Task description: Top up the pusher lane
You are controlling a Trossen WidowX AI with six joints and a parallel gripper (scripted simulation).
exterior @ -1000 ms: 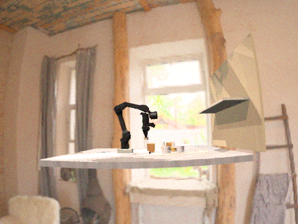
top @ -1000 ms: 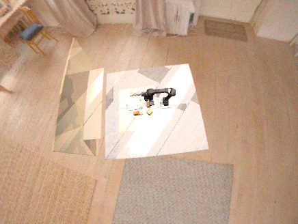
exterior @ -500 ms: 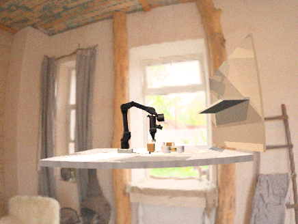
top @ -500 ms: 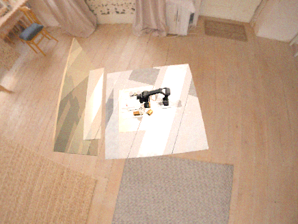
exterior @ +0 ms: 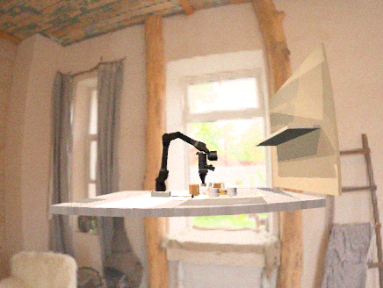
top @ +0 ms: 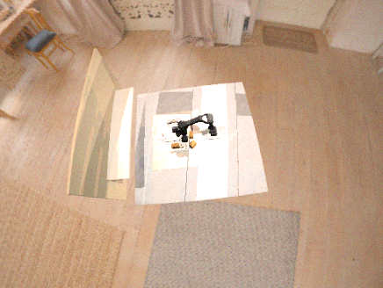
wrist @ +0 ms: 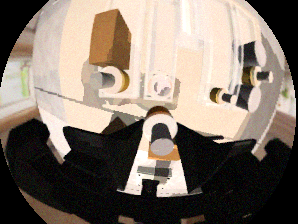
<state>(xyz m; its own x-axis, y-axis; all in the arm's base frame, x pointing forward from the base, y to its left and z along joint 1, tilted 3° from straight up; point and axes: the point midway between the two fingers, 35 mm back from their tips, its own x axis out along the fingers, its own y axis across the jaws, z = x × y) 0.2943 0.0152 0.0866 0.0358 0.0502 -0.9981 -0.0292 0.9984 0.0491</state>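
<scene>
My gripper [wrist: 158, 123] [top: 184, 139] [exterior: 203, 183] is shut on a jar [wrist: 162, 145] with a white collar, a grey knob and a brownish body, held upright above the table. Beyond it in the wrist view are pale lanes. The left lane holds a jar [wrist: 120, 80] with a white collar, gold body and grey knob. The middle lane has a whitish round thing [wrist: 161, 85] near its front end. A jar [wrist: 216, 95] with a dark knob is at the right lane. The pusher plate and front stop cannot be made out clearly, and the held jar's underside is hidden.
A tall brown block [wrist: 106, 40] [top: 176, 146] is behind the left lane's jar. An orange block [wrist: 170, 155] shows below the held jar. Dark jars [wrist: 248, 98] and a gold one [wrist: 249, 75] are at the far right. A shelf [exterior: 292, 135] stands beyond the table [exterior: 132, 211].
</scene>
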